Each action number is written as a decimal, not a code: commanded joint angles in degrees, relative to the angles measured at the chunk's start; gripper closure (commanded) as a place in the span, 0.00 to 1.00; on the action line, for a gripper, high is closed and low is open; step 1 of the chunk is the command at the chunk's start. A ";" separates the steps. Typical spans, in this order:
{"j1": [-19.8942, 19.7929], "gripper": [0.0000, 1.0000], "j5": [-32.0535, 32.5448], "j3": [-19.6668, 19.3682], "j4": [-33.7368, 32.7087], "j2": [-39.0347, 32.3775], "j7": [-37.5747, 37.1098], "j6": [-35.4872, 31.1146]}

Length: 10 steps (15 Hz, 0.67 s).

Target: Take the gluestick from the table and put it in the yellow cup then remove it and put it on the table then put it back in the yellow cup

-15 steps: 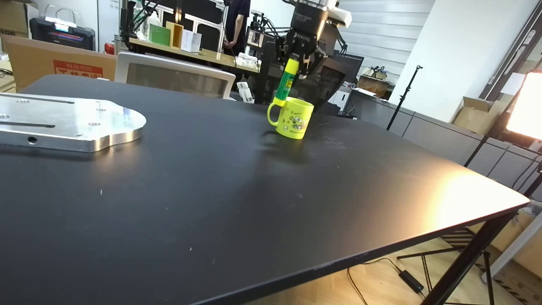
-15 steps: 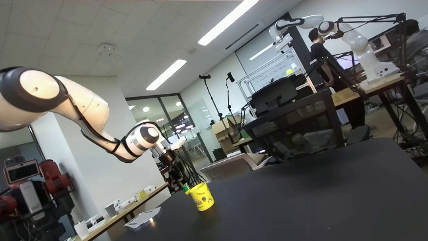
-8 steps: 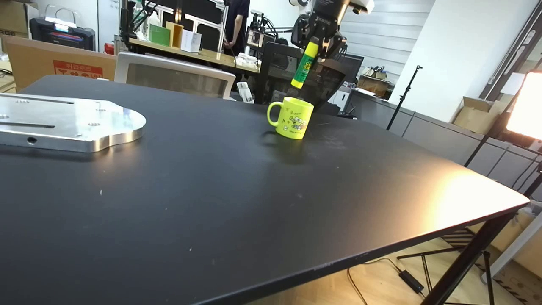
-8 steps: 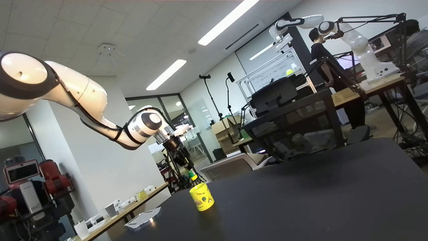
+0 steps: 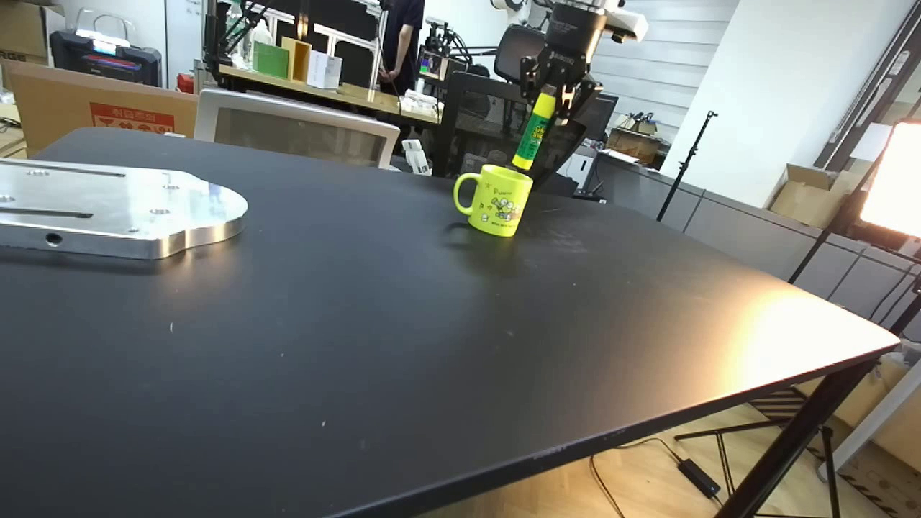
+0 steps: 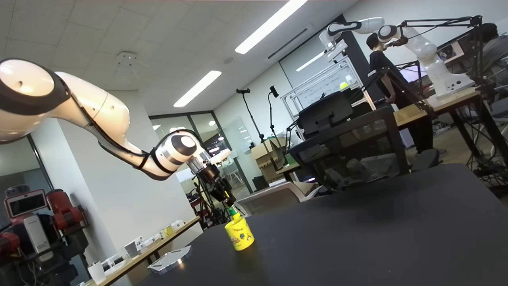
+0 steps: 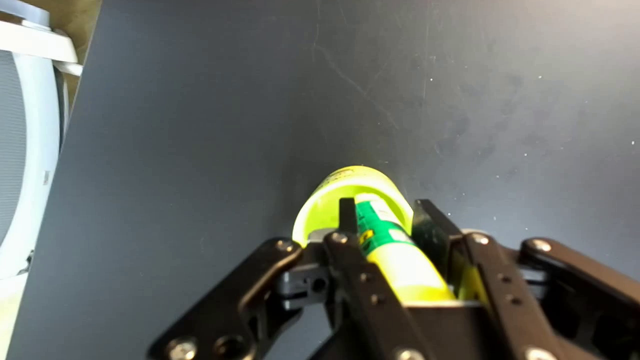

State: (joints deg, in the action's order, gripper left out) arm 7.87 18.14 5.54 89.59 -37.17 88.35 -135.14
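Note:
The yellow cup (image 5: 499,203) stands upright on the black table (image 5: 345,309), its handle to the left in this exterior view. My gripper (image 5: 555,102) is shut on the gluestick (image 5: 534,135), which is green with yellow ends and hangs tilted. Its lower end is at the cup's mouth, by the rim. In an exterior view, the gluestick (image 6: 233,210) also meets the mouth of the cup (image 6: 240,236). In the wrist view, the gluestick (image 7: 385,232) lies between the fingers (image 7: 385,202) and points into the cup (image 7: 362,172). I cannot tell whether its tip is below the rim.
A silver metal plate (image 5: 122,208) lies on the table, away from the cup; it also shows in an exterior view (image 6: 170,259). A light-framed chair (image 5: 296,129) stands at the table's edge and shows in the wrist view (image 7: 35,150). A bright lamp (image 5: 892,183) stands beyond the table.
The gripper and gluestick rise from beside the cup's handle, shift to the other side, then come down to the cup's mouth. The cup stays in place.

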 commanded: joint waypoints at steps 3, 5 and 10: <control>1.51 0.91 1.23 -0.34 -0.40 -1.46 -3.59 2.19; 2.14 0.91 2.33 -1.20 -0.87 -2.94 -4.80 1.72; 2.41 0.41 3.24 -1.68 -2.73 -6.71 -6.59 2.17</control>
State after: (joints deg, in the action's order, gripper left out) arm 9.39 19.70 4.69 89.10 -42.07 85.03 -134.00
